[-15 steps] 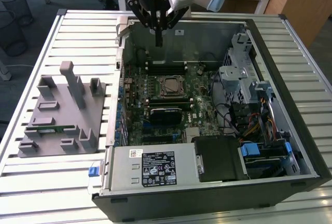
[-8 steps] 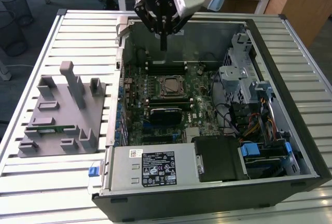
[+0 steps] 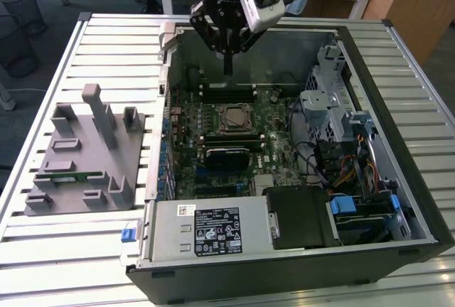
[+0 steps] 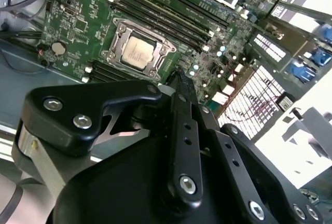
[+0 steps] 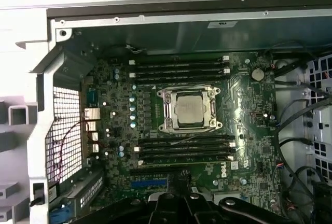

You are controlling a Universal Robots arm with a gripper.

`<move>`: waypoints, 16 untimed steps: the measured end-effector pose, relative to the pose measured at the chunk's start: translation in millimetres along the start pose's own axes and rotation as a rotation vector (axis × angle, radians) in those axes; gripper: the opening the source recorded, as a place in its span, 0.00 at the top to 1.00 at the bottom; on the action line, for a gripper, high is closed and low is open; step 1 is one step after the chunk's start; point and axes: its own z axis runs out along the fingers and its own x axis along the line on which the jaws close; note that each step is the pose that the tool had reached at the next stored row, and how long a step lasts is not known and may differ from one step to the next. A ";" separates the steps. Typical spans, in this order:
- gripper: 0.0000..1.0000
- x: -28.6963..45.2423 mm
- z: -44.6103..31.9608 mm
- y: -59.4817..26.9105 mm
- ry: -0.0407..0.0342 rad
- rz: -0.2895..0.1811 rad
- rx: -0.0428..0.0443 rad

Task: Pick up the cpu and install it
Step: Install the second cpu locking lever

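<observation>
CPU: small flat square chip with pale silver metal top point(image 5: 189, 109) is seen seated in motherboard socket frame point(image 5: 165, 111) | GRIPPER: black gripper point(image 3: 227, 45) is held above it, fingers closed, empty | RISK: a skewed chip could bend socket contacts

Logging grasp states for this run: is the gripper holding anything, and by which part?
Nothing is held. The gripper hangs shut above the motherboard, and the cpu already sits in its socket.
</observation>
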 end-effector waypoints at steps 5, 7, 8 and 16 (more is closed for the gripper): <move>0.89 -5.4 4.1 0.2 0.0030 0.000 0.0002; 0.89 -9.9 6.9 0.4 0.0073 0.000 0.0003; 0.89 -12.2 8.0 0.6 0.0097 0.000 0.0001; 0.89 -25.6 18.9 1.3 0.0296 0.001 -0.0030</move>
